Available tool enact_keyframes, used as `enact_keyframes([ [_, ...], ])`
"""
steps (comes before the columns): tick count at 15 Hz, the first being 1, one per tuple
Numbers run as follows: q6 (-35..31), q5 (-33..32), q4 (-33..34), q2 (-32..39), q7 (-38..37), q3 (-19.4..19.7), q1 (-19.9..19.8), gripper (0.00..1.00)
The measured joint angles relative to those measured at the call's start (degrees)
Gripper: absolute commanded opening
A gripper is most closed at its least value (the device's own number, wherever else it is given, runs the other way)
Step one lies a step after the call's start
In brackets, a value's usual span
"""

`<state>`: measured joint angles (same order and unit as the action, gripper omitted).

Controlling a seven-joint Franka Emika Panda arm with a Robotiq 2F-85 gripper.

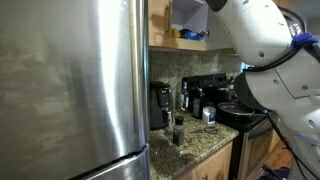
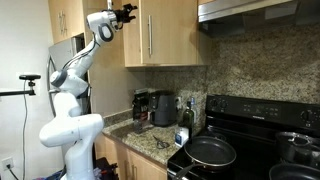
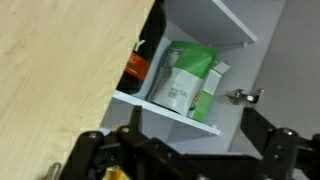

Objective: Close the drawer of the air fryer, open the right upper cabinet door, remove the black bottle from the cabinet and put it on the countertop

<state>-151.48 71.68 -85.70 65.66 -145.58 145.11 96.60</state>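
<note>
In the wrist view the left upper cabinet door (image 3: 60,60) fills the left side and is closed. Past its edge I see the pale cabinet (image 3: 235,55) interior. The black bottle (image 3: 138,62), with an orange label, stands on the shelf (image 3: 165,112), partly hidden by the door. My gripper (image 3: 190,160) is open and empty, in front of and below the shelf. In an exterior view it (image 2: 127,14) is raised at the cabinet's edge. The air fryer (image 2: 166,108) stands on the countertop (image 2: 150,135); its drawer looks pushed in.
Green-and-white packets (image 3: 185,80) stand beside the bottle on the shelf, and a door hinge (image 3: 243,96) is further right. On the counter are a coffee maker (image 2: 141,105) and a slim dark bottle (image 1: 178,130). A stove with a pan (image 2: 210,152) and a steel fridge (image 1: 70,80) flank the counter.
</note>
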Motion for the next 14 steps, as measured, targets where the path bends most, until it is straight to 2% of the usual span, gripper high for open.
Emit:
enact_keyframes([
  [3,-2.0,-1.6,-8.6,4.2,-3.6,3.4,0.3,1.0],
  [5,-3.3,-0.1,-13.4,6.5,-3.4,5.3,-1.0,1.0],
  [8,-8.2,0.8,-20.4,7.7,-3.4,4.6,-2.8,1.0],
  [14,-10.8,11.3,-29.0,14.1,-3.3,4.0,-14.0,1.0],
])
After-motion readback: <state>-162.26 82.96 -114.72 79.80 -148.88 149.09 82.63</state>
